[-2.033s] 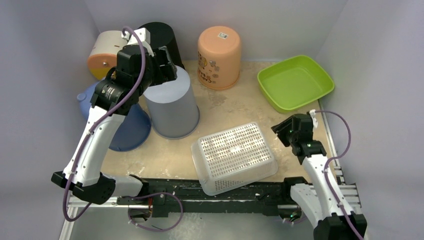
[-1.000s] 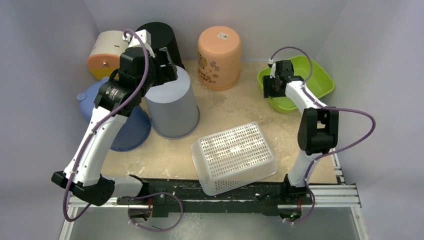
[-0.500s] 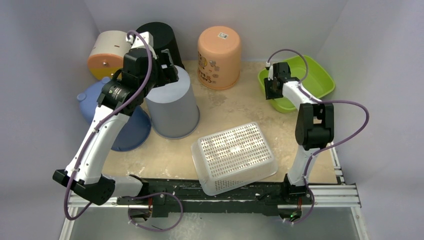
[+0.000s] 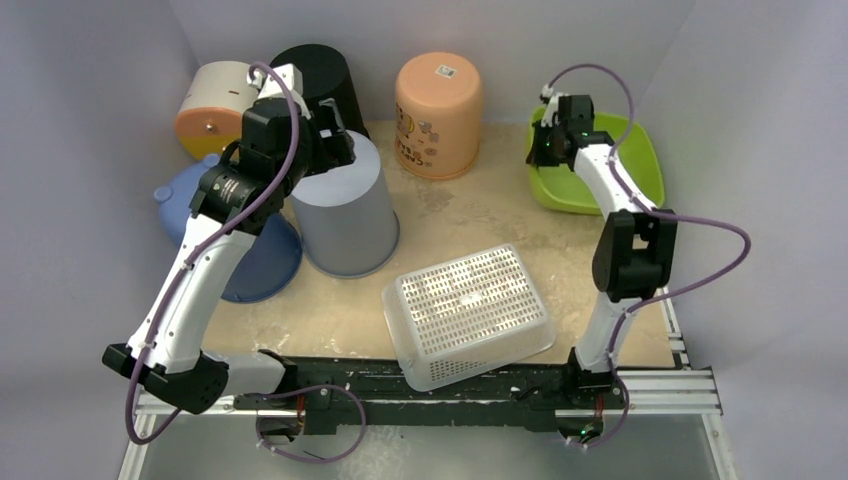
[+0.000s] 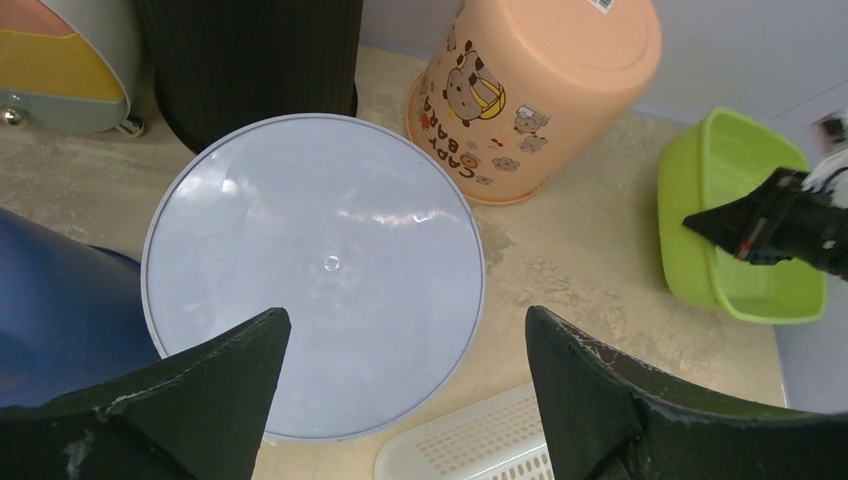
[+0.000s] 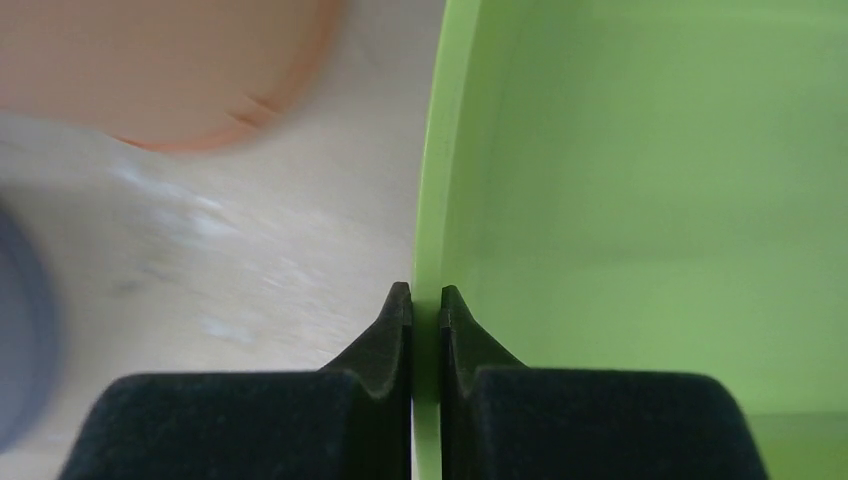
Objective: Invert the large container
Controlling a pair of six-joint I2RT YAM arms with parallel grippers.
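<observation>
Green container point(image 4: 641, 156), rim pinched in the right claw point(image 6: 426, 293); left claw point(image 5: 407, 320) spread wide, empty, above inverted grey bucket point(image 5: 310, 250)

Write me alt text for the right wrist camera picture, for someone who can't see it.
The right hand, two black fingers, is closed on the thin rim of a lime green plastic basin, one finger inside and one outside. A blurred peach plastic bucket and the beige tabletop lie to the left.
</observation>
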